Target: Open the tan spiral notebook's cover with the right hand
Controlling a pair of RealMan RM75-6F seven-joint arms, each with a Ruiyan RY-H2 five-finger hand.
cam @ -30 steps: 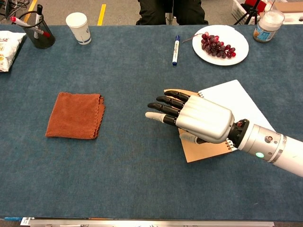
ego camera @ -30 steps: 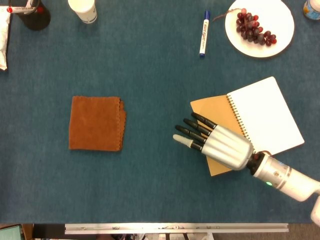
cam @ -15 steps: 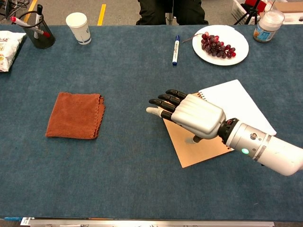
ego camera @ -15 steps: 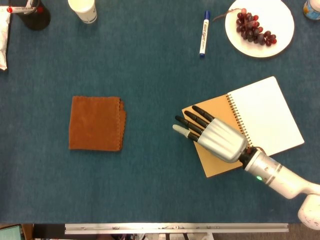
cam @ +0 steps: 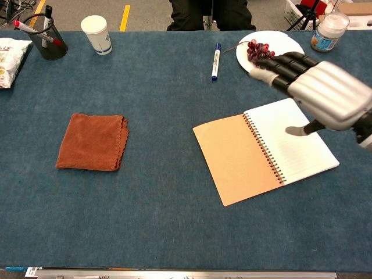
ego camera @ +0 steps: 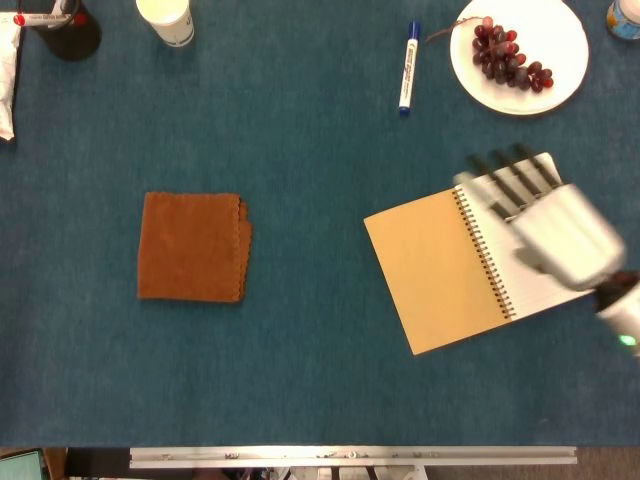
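Observation:
The tan spiral notebook lies open on the blue table. Its tan cover (ego camera: 432, 268) (cam: 235, 158) is flat to the left of the spiral, and the white lined page (cam: 293, 145) (ego camera: 520, 285) sits to the right. My right hand (ego camera: 545, 218) (cam: 317, 90) hovers above the white page, blurred with motion, fingers spread and pointing away from me, holding nothing. It is off the cover. My left hand appears in neither view.
A folded brown cloth (ego camera: 192, 246) (cam: 92, 142) lies at the left. At the back are a blue marker (ego camera: 408, 66) (cam: 216, 60), a white plate (ego camera: 560, 45) (cam: 293, 51) of grapes, a paper cup (cam: 96, 34) and a black pen holder (cam: 47, 38).
The right hand has lifted off the tan cover and swung right and back, over the white page. The cover, pressed down earlier, now lies flat and fully uncovered.

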